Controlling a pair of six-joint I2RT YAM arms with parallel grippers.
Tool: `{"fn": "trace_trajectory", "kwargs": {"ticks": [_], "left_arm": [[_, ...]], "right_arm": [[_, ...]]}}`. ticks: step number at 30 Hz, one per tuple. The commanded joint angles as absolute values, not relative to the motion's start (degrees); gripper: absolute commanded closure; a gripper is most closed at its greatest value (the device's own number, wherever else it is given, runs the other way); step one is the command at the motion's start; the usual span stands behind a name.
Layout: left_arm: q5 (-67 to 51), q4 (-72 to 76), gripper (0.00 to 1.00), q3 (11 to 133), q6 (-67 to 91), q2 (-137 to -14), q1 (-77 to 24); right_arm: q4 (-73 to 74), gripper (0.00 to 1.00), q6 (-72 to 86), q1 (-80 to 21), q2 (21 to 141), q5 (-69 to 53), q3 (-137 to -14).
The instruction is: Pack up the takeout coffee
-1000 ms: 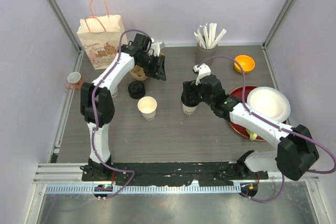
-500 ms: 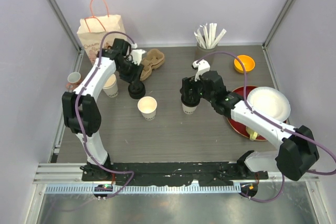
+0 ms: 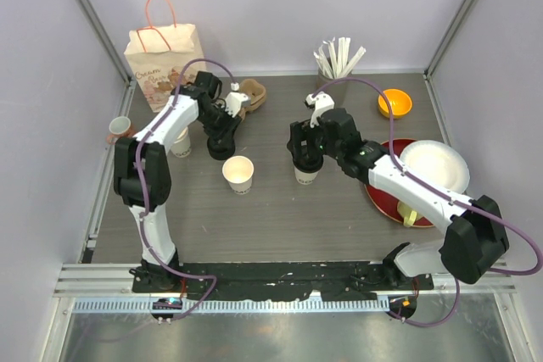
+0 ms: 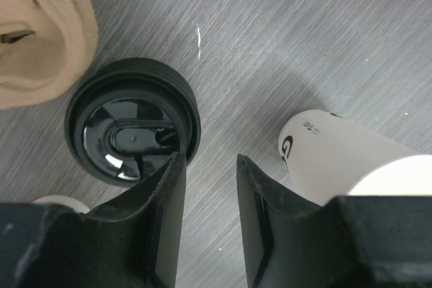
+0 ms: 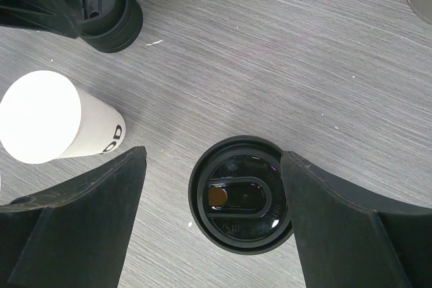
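The takeout coffee (image 3: pixel 305 174) is a cream paper cup with a black lid, standing mid-table. In the right wrist view its lid (image 5: pixel 241 195) sits between my wide-open fingers. My right gripper (image 3: pixel 304 152) (image 5: pixel 212 156) hovers over it, open, with the right finger close to the lid's rim. My left gripper (image 3: pixel 223 129) (image 4: pixel 209 160) is open with a narrow gap and empty. It is low over the table beside a stack of black lids (image 3: pixel 221 147) (image 4: pixel 131 121), its left fingertip at the stack's rim. An open cream cup (image 3: pixel 238 174) (image 4: pixel 344 166) (image 5: pixel 54 116) stands next to it.
A paper bag (image 3: pixel 164 55) stands at the back left, with a cardboard cup carrier (image 3: pixel 248 93) (image 4: pixel 40 32) to its right. A stack of cups (image 3: pixel 180 143) and a pink mug (image 3: pixel 119 129) are at the left. A stirrer holder (image 3: pixel 333 82), an orange bowl (image 3: pixel 394 103), and a red plate (image 3: pixel 383 152) bearing a white bowl (image 3: pixel 434 169) are at the right.
My left arm swung away from the cardboard carrier and came down beside the black lids. My right gripper stayed over the lidded cup, shifting slightly left.
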State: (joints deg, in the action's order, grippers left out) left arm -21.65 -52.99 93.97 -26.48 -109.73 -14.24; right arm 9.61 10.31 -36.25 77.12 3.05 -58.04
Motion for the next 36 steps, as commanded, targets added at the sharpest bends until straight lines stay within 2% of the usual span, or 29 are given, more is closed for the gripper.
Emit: {"fn": "trace_trajectory", "kwargs": {"ticks": [1,9,16,27,34,36], "left_arm": [[-22.06,-51.95,0.61,94.14,-28.39,-111.88,-14.33],[-20.83,-48.52,0.64,92.02,-27.69,-112.41,-14.68],[-16.27,-44.92,0.70,90.53,-28.04,-112.59,-15.38],[-11.96,-42.19,0.68,90.18,-28.12,-111.53,-16.87],[-11.69,-41.84,0.70,89.74,-28.48,-111.80,-16.96],[-10.64,-41.84,0.74,89.74,-28.74,-111.80,-17.05]], "right_arm": [[10.10,0.14,11.16,-36.12,77.08,3.34,-60.56],[10.28,0.14,11.60,-36.21,77.34,2.64,-60.29],[9.58,0.14,11.60,-36.21,77.87,1.85,-60.21],[8.70,0.15,12.13,-36.12,78.31,0.79,-59.94],[8.53,0.15,12.30,-36.12,77.70,0.70,-59.41],[8.44,0.15,12.48,-36.12,77.52,0.79,-59.24]]}}
